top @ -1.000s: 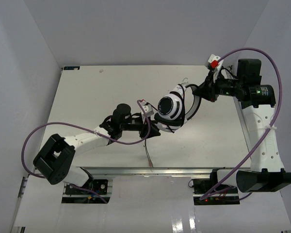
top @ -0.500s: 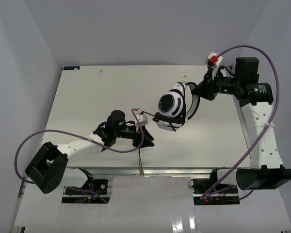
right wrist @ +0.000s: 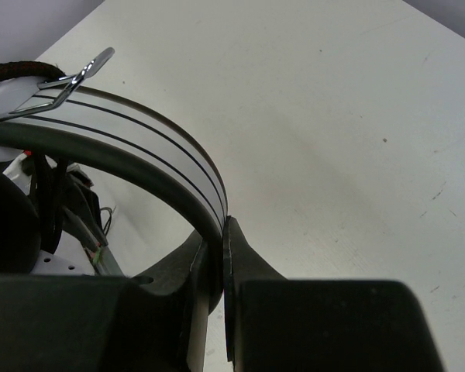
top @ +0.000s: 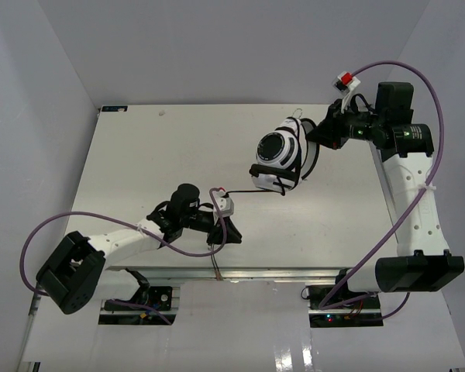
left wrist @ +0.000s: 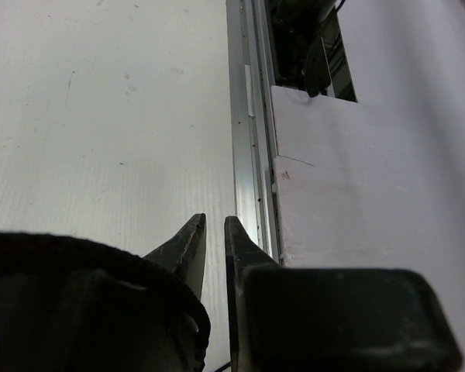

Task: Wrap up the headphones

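Right gripper (right wrist: pixel 221 236) pinches the striped white-and-black headband (right wrist: pixel 139 147) of the round-cupped over-ear headphones (top: pixel 277 151); left gripper (left wrist: pixel 213 232) well apart from them, jaws nearly pressed together, contents indiscernible.

On inspection, the headphones (top: pixel 277 151) had a headband (right wrist: pixel 139 147) of smooth, glossy plastic, white with thin black stripes, ending in a bright polished metal slider (right wrist: pixel 70 81); the left fingers (left wrist: pixel 187 244) and right fingers (right wrist: pixel 244 256) were matt black plastic, the worktop (top: pixel 139 163) matt off-white with faint specks, its edge rail (left wrist: pixel 244 155) brushed metal.
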